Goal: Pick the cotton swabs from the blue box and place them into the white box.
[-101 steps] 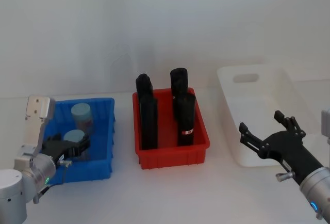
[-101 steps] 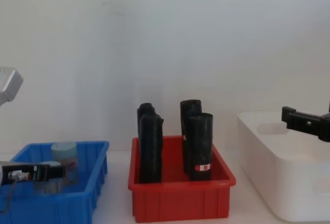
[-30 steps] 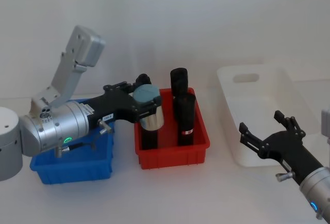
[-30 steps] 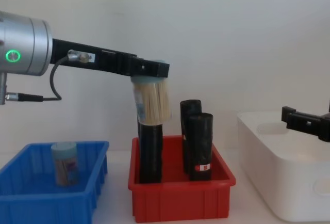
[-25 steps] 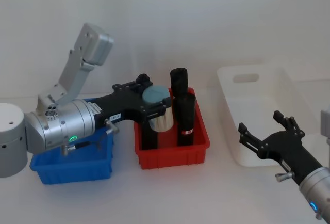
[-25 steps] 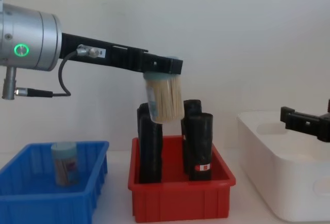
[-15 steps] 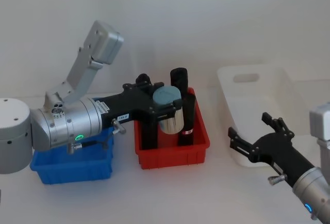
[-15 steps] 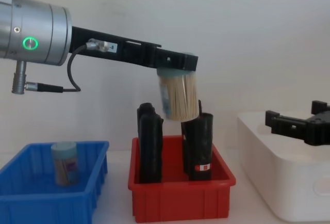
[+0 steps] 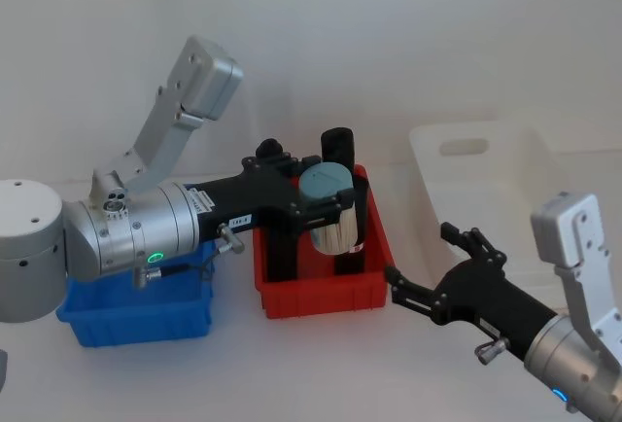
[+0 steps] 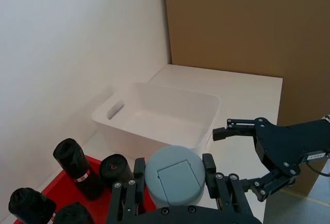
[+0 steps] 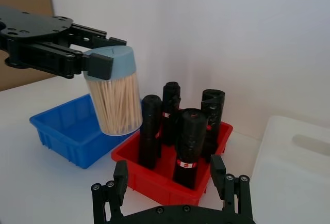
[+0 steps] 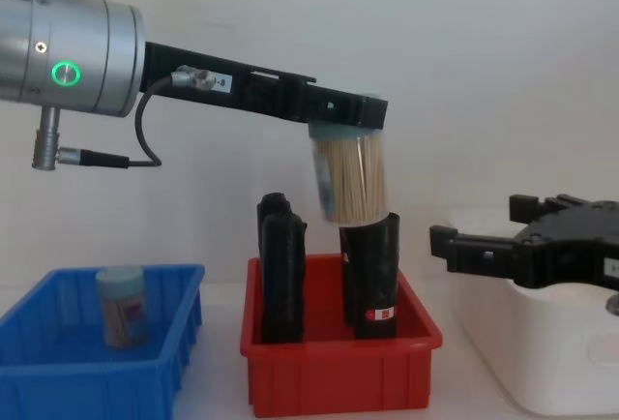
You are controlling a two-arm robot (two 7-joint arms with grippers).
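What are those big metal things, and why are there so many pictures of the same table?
They are a robot's two arms, each ending in a gripper, like a hand. Four cameras watch at once: one on its head, one on its chest, one on each wrist. The left gripper is shut on a tub of cotton swabs, holding it in the air above a red bin of black rolls. A second tub stands in the blue box. The right gripper is open, in front of the white box, holding nothing.
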